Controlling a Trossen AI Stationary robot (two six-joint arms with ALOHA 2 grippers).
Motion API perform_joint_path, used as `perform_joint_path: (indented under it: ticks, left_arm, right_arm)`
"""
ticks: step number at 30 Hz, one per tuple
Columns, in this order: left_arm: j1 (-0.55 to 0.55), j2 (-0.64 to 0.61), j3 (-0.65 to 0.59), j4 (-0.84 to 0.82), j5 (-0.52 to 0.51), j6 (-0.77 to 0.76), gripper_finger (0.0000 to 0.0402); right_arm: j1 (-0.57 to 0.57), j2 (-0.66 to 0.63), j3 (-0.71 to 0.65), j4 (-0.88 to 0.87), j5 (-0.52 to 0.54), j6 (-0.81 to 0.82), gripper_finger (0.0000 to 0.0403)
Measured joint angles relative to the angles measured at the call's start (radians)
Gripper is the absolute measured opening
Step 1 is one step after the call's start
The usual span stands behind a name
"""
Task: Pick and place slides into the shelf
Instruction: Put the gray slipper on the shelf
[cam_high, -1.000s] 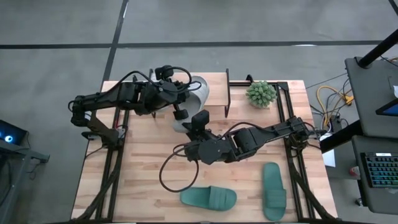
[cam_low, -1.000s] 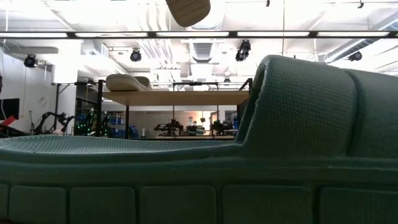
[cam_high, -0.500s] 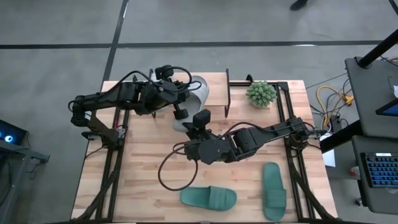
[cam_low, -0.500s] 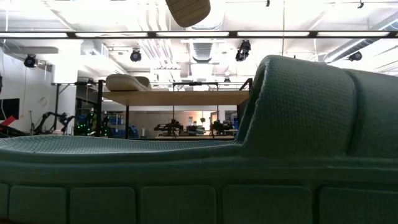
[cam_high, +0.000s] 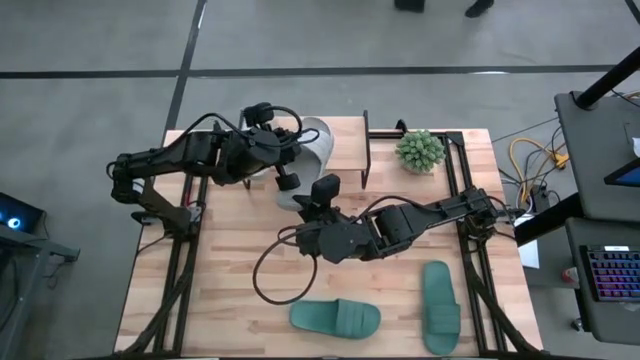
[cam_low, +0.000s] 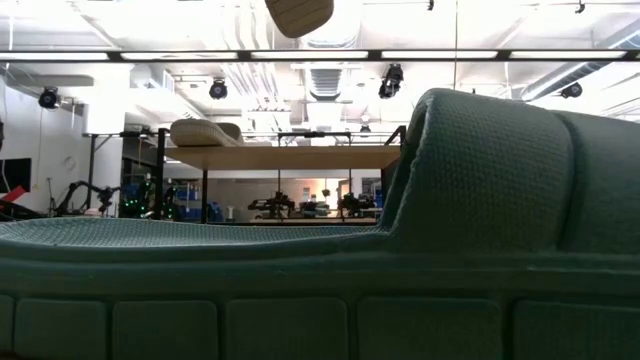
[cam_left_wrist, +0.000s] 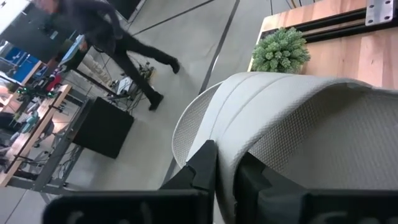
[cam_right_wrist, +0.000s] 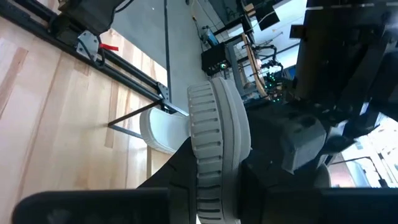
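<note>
Near the top centre of the high view, the left pincer (cam_high: 283, 180) and the right pincer (cam_high: 318, 205) are both clamped on the same pale slide (cam_left_wrist: 292, 118). The shelf (cam_high: 350, 128) lies just beyond; two teal slides (cam_high: 336, 319) wait at the tabletop's (cam_high: 230, 260) lower edge. Next, I'd judge, the left pincer lets go, leaving the slide in the right one to go to the shelf.

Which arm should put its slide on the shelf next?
Right, probably, once the left lets go. The left gripper holds a pale slide right at the shelf; the right gripper, holding the same one, sits lower down the table.
</note>
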Motion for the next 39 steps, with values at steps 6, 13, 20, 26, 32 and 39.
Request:
perform_joint_path:
  ticks: [6,13,20,26,32,39]
  left_arm:
    - [0.001,-0.015,0.000,-0.004,0.002,0.002,0.0081]
    - [0.001,-0.013,-0.002,-0.004,-0.022,-0.001,0.0150]
    - [0.000,-0.013,0.000,-0.002,-0.131,0.036,0.0162]
    - [0.003,-0.040,0.000,-0.008,-0.168,0.070,0.0163]
    - [0.003,-0.083,0.000,-0.009,-0.172,0.063,0.0163]
    - [0.003,-0.105,-0.002,-0.015,-0.119,0.051,0.0163]
  right_arm:
    - [0.000,0.000,0.000,-0.003,0.004,0.001,0.0061]
    - [0.000,0.000,-0.001,-0.009,0.008,0.004,0.0061]
    - [-0.004,0.000,-0.002,-0.009,0.023,0.002,0.0061]
    - [-0.009,-0.002,-0.002,-0.010,0.057,0.005,0.0061]
    - [-0.010,-0.002,-0.002,-0.009,0.058,0.005,0.0061]
    - [-0.010,-0.002,-0.002,-0.008,0.059,0.008,0.0061]
